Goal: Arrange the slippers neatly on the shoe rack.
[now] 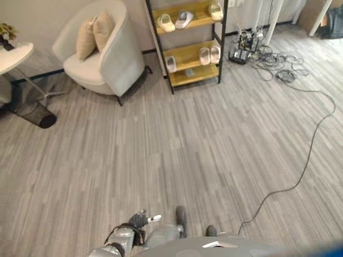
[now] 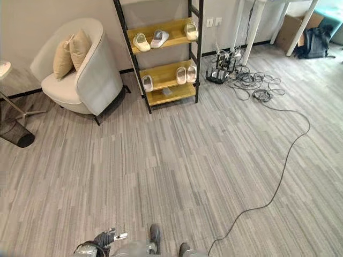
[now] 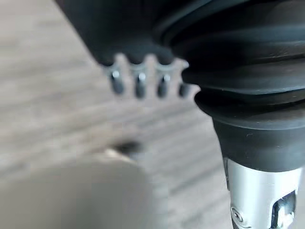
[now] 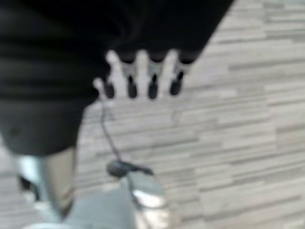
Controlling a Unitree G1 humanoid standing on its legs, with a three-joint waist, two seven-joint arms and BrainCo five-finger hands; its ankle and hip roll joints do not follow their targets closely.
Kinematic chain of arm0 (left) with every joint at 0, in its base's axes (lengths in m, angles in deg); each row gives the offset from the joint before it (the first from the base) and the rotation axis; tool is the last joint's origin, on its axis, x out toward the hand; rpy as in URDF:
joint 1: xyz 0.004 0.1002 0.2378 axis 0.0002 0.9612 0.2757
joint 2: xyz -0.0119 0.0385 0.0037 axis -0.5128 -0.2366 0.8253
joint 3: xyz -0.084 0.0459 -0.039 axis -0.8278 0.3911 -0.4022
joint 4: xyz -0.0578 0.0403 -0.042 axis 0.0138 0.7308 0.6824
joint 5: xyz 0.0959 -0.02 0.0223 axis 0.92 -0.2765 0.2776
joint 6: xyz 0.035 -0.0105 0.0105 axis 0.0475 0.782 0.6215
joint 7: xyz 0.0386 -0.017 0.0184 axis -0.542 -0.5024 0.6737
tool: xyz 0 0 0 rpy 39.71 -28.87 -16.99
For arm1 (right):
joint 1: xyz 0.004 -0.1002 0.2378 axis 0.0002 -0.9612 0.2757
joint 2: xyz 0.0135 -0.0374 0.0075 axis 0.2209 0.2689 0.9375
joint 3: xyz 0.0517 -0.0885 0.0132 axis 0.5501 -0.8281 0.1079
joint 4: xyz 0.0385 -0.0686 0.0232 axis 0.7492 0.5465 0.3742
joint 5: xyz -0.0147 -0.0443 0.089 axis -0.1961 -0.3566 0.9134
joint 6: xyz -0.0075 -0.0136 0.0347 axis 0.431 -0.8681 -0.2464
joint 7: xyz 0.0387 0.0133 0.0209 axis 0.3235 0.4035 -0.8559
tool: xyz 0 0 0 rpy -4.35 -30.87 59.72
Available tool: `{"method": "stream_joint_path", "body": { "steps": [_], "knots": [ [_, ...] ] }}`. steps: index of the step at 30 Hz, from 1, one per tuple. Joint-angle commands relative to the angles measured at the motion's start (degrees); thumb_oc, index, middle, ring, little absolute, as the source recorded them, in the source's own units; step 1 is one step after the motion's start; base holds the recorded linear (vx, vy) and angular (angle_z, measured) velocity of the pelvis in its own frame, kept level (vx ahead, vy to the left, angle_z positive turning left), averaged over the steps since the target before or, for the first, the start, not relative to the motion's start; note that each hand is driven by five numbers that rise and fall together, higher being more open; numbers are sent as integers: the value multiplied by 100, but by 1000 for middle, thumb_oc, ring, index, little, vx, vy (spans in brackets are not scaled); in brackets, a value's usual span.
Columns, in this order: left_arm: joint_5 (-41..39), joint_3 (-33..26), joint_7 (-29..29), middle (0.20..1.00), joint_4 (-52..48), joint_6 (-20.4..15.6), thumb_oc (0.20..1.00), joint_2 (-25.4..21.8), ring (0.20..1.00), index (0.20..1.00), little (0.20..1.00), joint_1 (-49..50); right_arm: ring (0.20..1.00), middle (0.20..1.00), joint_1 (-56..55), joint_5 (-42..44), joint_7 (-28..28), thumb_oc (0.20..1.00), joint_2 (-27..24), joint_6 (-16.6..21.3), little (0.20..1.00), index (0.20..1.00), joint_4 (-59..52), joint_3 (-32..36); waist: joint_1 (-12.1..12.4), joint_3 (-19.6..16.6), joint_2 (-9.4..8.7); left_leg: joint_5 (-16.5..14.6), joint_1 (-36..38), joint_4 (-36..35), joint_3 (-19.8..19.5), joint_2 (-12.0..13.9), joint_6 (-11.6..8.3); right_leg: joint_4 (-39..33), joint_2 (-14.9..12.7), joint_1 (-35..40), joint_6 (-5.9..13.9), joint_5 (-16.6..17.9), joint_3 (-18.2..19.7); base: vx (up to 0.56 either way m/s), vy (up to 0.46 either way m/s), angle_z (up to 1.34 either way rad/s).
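Six slippers sit on the shoe rack, a black-framed unit with wooden shelves at the top centre of the frame, against the wall. On the upper shelf lie a pale yellow slipper, a grey slipper just beside it, and another pale yellow slipper at the right end. The middle shelf carries a single white slipper at its left end and a pair of white slippers side by side toward the right. The lowest shelf shows bare wood.

Left of the rack stands a cream armchair with two beige cushions; a black mesh wastebasket lies at the far left edge. Right of the rack, tangled cables spread over the grey wood-grain floor.

The left hand hangs over the floor holding nothing, fingers relaxed and pointing down — the right hand likewise, fingers loosely extended, empty.
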Motion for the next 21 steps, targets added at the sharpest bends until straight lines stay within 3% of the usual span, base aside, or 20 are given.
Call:
{"method": "stream_joint_path", "body": {
  "steps": [1, 5, 6, 7, 8, 10, 11, 12, 13, 15, 18, 19, 20, 21],
  "knots": [
    [-2, -315, 44, 1000, 271, -11, 1000, -115, 1000, 1000, 1000, 173, 1000, 1000, -359, 27, 75, 1000, 9, 73, 1000, 1000, 52, 16, 251, -446, -165, 86, -318, 488, -179, -32, 382, 313, -288, 417, 880, -427, 166, 325, 43, -102],
    [158, -405, 28, 1000, 337, 14, 1000, -155, 1000, 1000, 1000, 291, 1000, 1000, -354, -91, 52, 1000, 119, 72, 1000, 1000, -114, -90, 347, -561, -310, -3, -224, 661, -219, -161, 608, 942, -413, 424, 999, -512, 248, 373, 96, -39],
    [272, -423, 57, 1000, 281, 20, 1000, -213, 1000, 1000, 1000, 293, 1000, 1000, -195, -177, 28, 1000, 205, 94, 1000, 1000, -350, -233, 389, -505, -415, -236, 18, 740, -161, -239, 817, 2217, -588, -115, 1288, -43, 235, 356, 136, -34],
    [273, -423, 57, 1000, 281, 21, 1000, -211, 1000, 1000, 1000, 292, 1000, 1000, -194, -177, 28, 1000, 204, 94, 1000, 1000, -350, -233, 394, -519, -406, -234, -1, 744, -158, -227, 815, 2213, -577, -134, 1285, -32, 240, 326, 147, -54],
    [315, -414, 95, 1000, 217, 5, 1000, -225, 1000, 1000, 1000, 279, 1000, 1000, -152, -253, 25, 1000, 214, 110, 1000, 1000, -443, -336, 364, -445, -404, -330, 198, 727, -121, -266, 909, 2936, -695, -409, 1464, 430, 139, 184, 103, -56],
    [367, -348, 132, 1000, 115, -12, 1000, -272, 1000, 1000, 1000, 208, 1000, 1000, -71, -366, 33, 1000, 201, 135, 1000, 1000, -620, -436, 279, -391, -296, -530, 653, 594, -116, -254, 1018, 3864, -976, -899, 1526, 916, -179, 410, 181, -11],
    [403, -234, 156, 1000, 1, -36, 1000, -287, 1000, 1000, 1000, 125, 1000, 1000, -35, -509, 49, 1000, 211, 156, 1000, 1000, -718, -535, 198, -390, -180, -739, 1017, 474, -144, -222, 1052, 3970, -1286, -1143, 1405, 866, -624, 544, 153, 16],
    [385, -181, 149, 1000, -61, -47, 1000, -290, 1000, 1000, 1000, 80, 1000, 1000, -34, -555, 46, 1000, 222, 177, 1000, 1000, -746, -591, 145, -368, -142, -823, 1149, 479, -189, -207, 1044, 3806, -1382, -1245, 1332, 695, -773, 644, 36, 22],
    [453, -33, 132, 1000, -172, -84, 1000, -286, 1000, 1000, 1000, -10, 1000, 1000, -23, -656, 36, 1000, 206, 195, 1000, 1000, -764, -658, 68, -329, -104, -1029, 1289, 569, -259, -164, 995, 3186, -1547, -1365, 1224, 376, -941, 354, -50, 34],
    [515, 24, 139, 1000, -203, -101, 1000, -282, 1000, 1000, 1000, -45, 1000, 1000, -7, -684, 30, 1000, 192, 189, 1000, 1000, -773, -661, 30, -295, -101, -1126, 1335, 640, -297, -147, 968, 2883, -1601, -1382, 1226, 380, -901, 250, -104, 44],
    [815, 223, 207, 1000, -172, -153, 1000, -278, 1000, 1000, 1000, -114, 1000, 1000, -15, -667, 7, 1000, 183, 158, 1000, 1000, -700, -587, -120, -276, -197, -1412, 1506, 790, -420, -138, 826, 1455, -1709, -1466, 1389, 796, -305, 273, -193, 33],
    [815, 223, 207, 1000, -172, -153, 1000, -278, 1000, 1000, 1000, -115, 1000, 1000, -15, -667, 7, 1000, 182, 158, 1000, 1000, -700, -587, -120, -272, -196, -1412, 1511, 790, -420, -136, 825, 1452, -1707, -1460, 1388, 797, -306, 348, -230, 36],
    [858, 224, 224, 1000, -144, -164, 1000, -260, 1000, 1000, 1000, -120, 1000, 1000, -64, -693, -26, 1000, 198, 125, 1000, 1000, -641, -560, -211, -286, -247, -1525, 1659, 807, -464, -105, 738, 905, -1766, -1598, 1516, 1120, 7, 366, -262, 36],
    [810, 172, 249, 1000, -100, -163, 1000, -270, 1000, 1000, 1000, -110, 1000, 1000, -111, -752, -31, 1000, 209, 97, 1000, 1000, -568, -546, -230, -301, -276, -1588, 1779, 807, -465, -54, 671, 676, -1777, -1656, 1583, 1261, -34, 371, -263, 37]
  ]
}}
